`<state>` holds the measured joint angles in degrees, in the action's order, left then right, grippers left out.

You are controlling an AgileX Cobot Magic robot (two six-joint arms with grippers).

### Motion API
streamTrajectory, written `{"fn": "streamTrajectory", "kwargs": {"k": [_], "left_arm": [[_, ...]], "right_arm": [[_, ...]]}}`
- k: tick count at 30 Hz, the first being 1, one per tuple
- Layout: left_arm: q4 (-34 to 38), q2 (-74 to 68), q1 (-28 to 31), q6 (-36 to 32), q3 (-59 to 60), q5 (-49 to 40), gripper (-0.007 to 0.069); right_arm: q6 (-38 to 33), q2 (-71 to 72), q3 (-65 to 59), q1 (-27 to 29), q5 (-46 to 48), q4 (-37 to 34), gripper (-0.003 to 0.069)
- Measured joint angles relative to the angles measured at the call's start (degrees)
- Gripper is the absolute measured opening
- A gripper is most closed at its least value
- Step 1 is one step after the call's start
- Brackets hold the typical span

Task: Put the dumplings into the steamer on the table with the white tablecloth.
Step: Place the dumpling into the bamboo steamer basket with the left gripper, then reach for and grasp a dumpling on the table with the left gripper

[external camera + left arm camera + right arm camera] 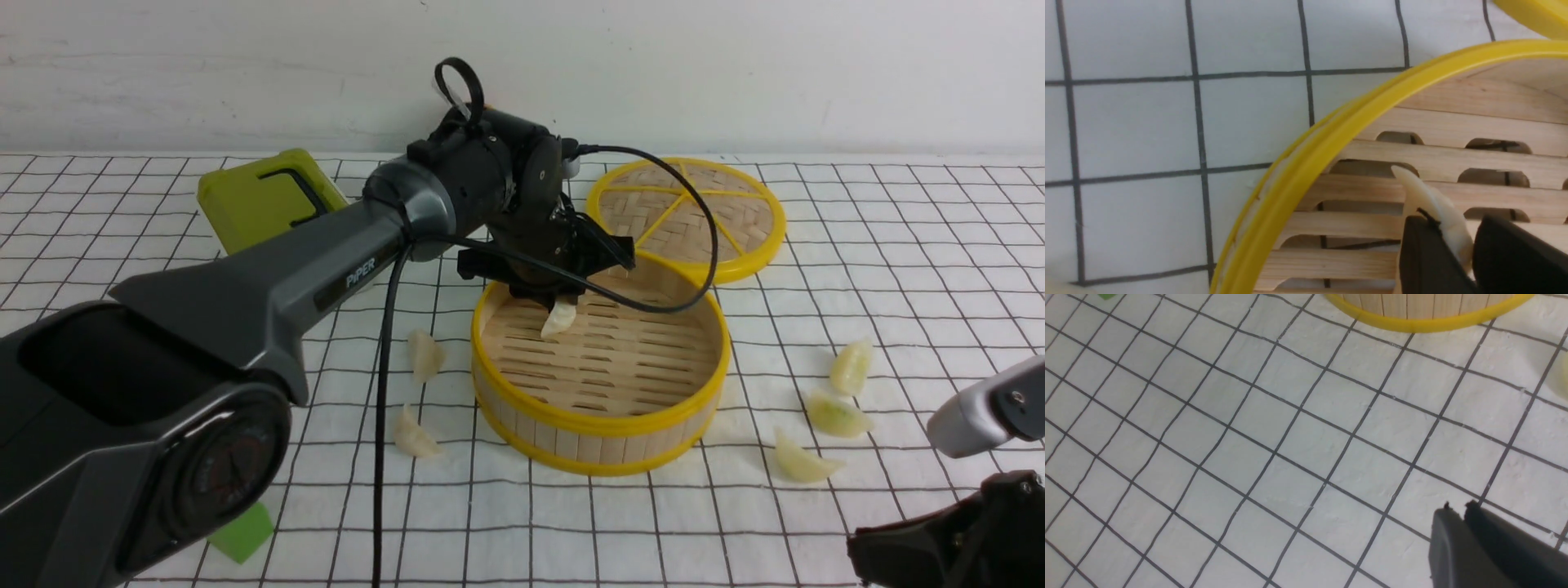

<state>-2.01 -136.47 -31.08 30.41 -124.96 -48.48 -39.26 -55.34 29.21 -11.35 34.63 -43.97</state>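
Front view: inside steamer (600, 420), dumpling (559, 319) pinched in left gripper (563, 300), likely for release; right gripper (1457, 510) clenched, nothing held, off to steamer's right, probably waiting.

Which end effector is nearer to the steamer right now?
Left. The left end effector is over the steamer's slatted floor, with a dumpling between its fingers; the right end effector is over the tablecloth, outside the steamer.
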Motion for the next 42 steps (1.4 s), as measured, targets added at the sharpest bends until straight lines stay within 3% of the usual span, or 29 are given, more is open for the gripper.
{"fn": "streamTrajectory", "kwargs": {"k": [6, 11, 17, 19, 22, 27, 31, 34, 42], "left_arm": [[-0.21, 0.10, 0.00, 3.91, -0.61, -1.05, 0.0325], [-0.38, 3.84, 0.00, -1.86, -3.83, -6.02, 0.0362], [-7.04, 9.18, 0.47, -6.36, -4.93, -15.03, 0.0206], [-9.13, 9.69, 2.28, -6.52, -4.86, -20.51, 0.0090], [-8.37, 9.58, 5.24, -8.16, -3.37, -22.46, -0.0012], [-5.53, 9.53, 8.50, -8.60, -1.58, -22.54, -0.0013], [1.35, 8.91, 10.39, -8.41, 0.57, -22.54, -0.0011], [3.44, 7.43, 10.46, -7.98, 0.75, -22.37, 0.0034], [2.54, 1.91, 10.28, -7.57, 0.87, -21.60, 0.0349]], "right_arm": [[0.00, 0.00, 0.00, 0.00, -0.06, -0.07, 0.0053], [-0.05, 0.00, 0.00, 0.00, -0.06, 0.05, 0.0057], [-0.05, 0.00, 0.00, 0.00, -0.06, 0.20, 0.0060], [-0.05, 0.00, 0.00, 0.00, -0.06, 0.20, 0.0063], [-0.05, 0.00, 0.00, 0.00, -0.06, 0.24, 0.0069], [-0.05, 0.00, 0.00, 0.00, 0.05, 0.24, 0.0073], [-0.05, 0.00, 0.00, 0.00, 0.17, 0.24, 0.0077], [-0.05, 0.00, 0.00, 0.00, 0.17, 0.24, 0.0081], [-0.05, 0.00, 0.00, -1.25, 0.10, 0.24, 0.0087]]}}
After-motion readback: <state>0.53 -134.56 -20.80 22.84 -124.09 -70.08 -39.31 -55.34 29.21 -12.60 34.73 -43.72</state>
